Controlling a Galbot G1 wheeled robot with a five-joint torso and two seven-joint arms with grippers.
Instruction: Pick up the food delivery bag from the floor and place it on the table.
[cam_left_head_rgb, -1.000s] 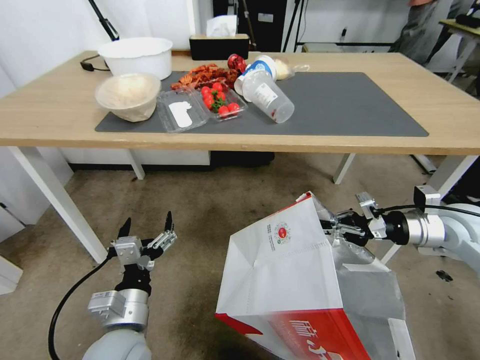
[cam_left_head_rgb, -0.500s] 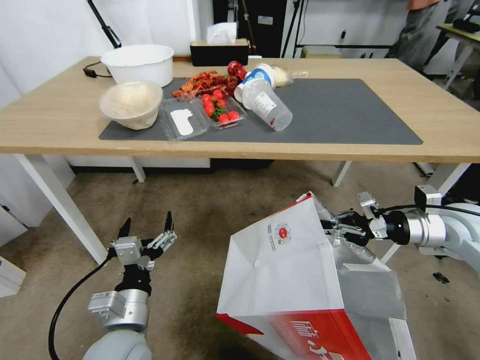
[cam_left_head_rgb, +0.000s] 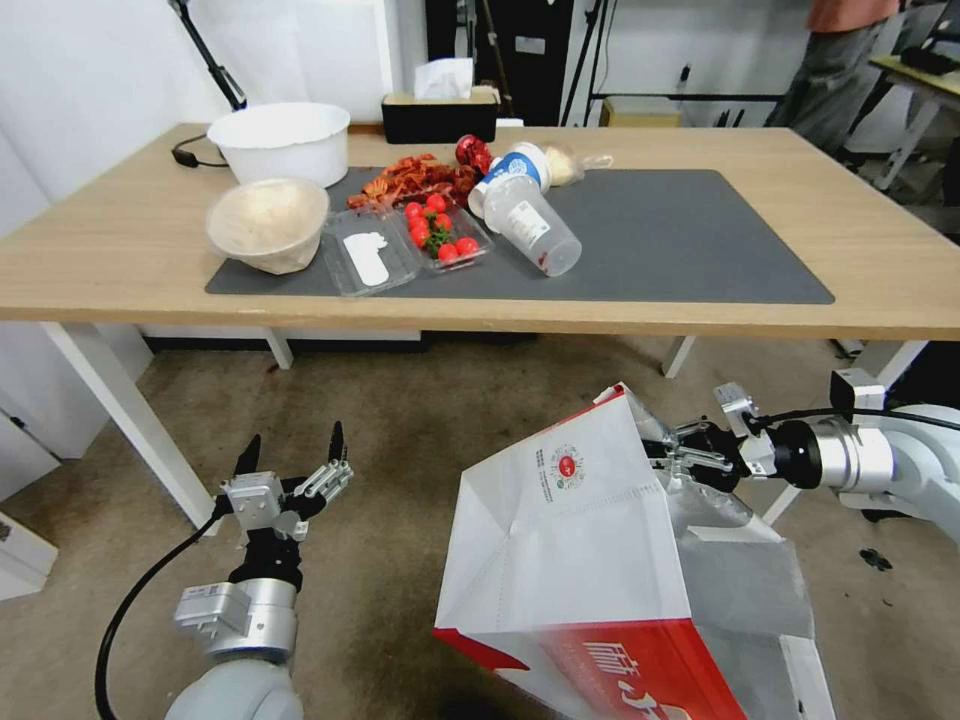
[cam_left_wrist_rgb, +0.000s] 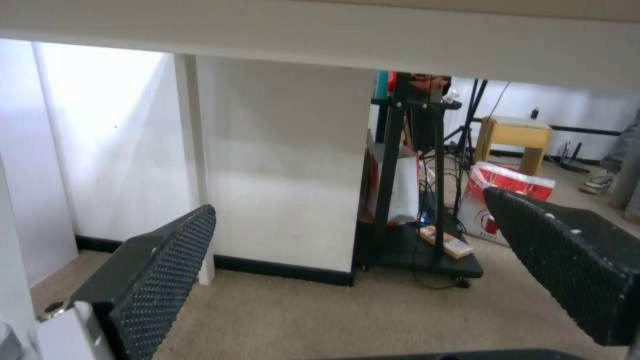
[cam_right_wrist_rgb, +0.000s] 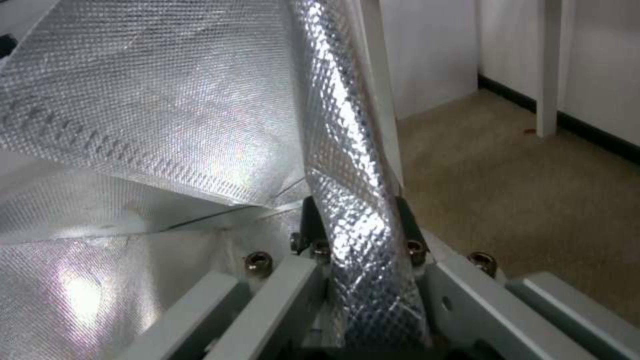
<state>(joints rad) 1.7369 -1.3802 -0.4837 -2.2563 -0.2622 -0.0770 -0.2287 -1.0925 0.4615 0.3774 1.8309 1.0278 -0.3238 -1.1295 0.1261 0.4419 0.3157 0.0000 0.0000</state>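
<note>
Nearest my base, my left gripper hangs low over the floor, fingers spread wide, empty. Beside it, to the right, my right gripper is clamped on the foil-lined rim of the food delivery bag, which is tilted and lifted, red band lowest. Beyond, the table carries a dark mat, bowls, a tomato tray and an overturned cup.

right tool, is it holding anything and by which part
The right tool is shut on the food delivery bag, pinching the foil-lined top edge of its open mouth. The left tool is open and holds nothing.
</note>
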